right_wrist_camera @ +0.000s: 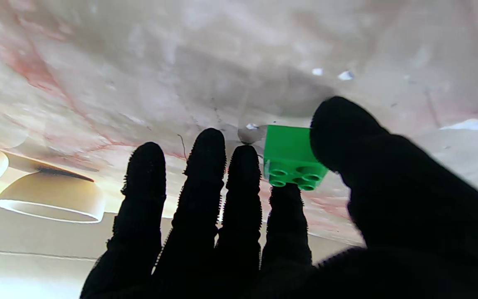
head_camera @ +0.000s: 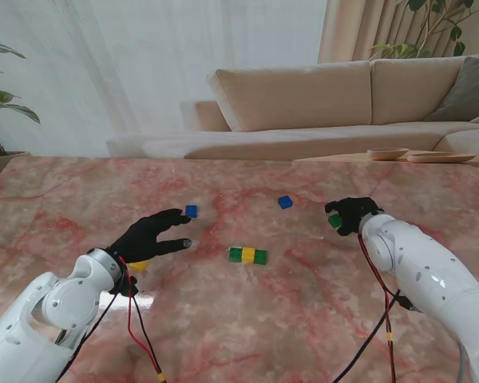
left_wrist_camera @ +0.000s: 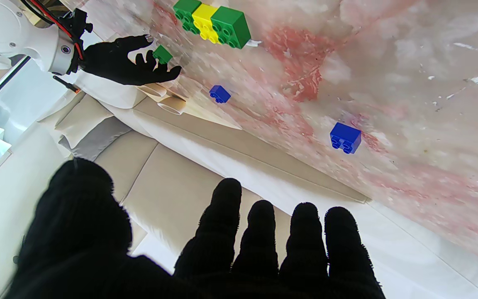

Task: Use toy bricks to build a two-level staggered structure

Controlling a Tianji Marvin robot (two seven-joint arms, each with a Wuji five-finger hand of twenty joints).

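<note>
Bricks lie scattered on the marble table [head_camera: 303, 319]: a green-yellow-green row [head_camera: 248, 255] sits between both hands. The right robot hand [head_camera: 350, 215] is part open around a small green brick [head_camera: 334, 220]; the left robot hand [head_camera: 149, 237] hovers spread and empty, one blue brick [head_camera: 191, 211] just beyond its fingertips, another blue brick [head_camera: 285, 202] nearer the right.

Left wrist view: fingers [left_wrist_camera: 259, 232] splayed, holding nothing.

Right wrist view: thumb and forefinger are around the green brick [right_wrist_camera: 291, 157], not yet clamped.
</note>
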